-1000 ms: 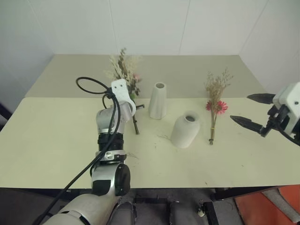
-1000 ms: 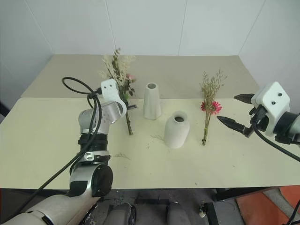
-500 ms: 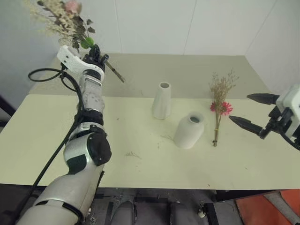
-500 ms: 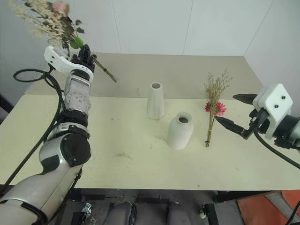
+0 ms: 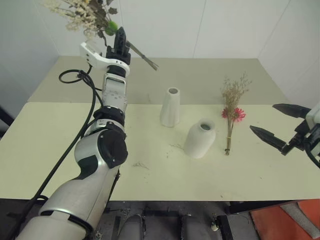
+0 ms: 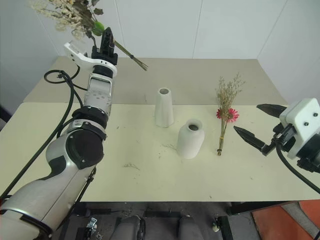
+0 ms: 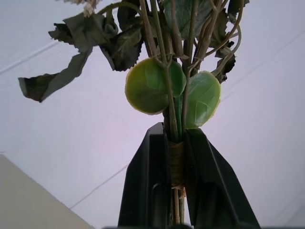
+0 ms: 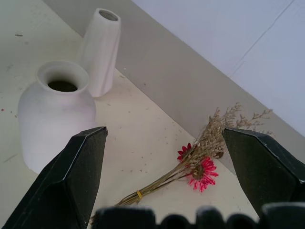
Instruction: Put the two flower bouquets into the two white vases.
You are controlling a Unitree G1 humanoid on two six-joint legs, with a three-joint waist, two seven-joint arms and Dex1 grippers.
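Left hand (image 5: pixel 120 46), seen from the left eye, is closed tight on the stems of the bushy bouquet (image 5: pixel 85 12) and now stands high above the far left of the counter (image 5: pixel 60 145), where a second ago it was low at the counter surface beside the tall vase (image 5: pixel 170 107); the bundle has been lifted clear, flower heads tipped up and away to the left, cut stem ends slanting down to the right. Right eye: the same raised bouquet hangs well apart from both vases, the tall one standing behind and the round vase (image 6: pixel 191 139) nearer, both upright and empty; the slim bouquet (image 6: pixel 224 113) lies flat on the counter just beside the round vase, unmoved, and the right hand (image 6: pixel 257 126) waits near it with its two fingers spread wide and nothing between them. Left wrist: both black fingers press against a wrapped band on the green stems, round leaves just above the grip. Right wrist: the wide-spread fingers frame the round vase and the lying slim bouquet. Judgement: pick-up of the first bouquet appears done; its stems must next be turned downward and brought over a vase mouth, and the second bouquet is not yet grasped.
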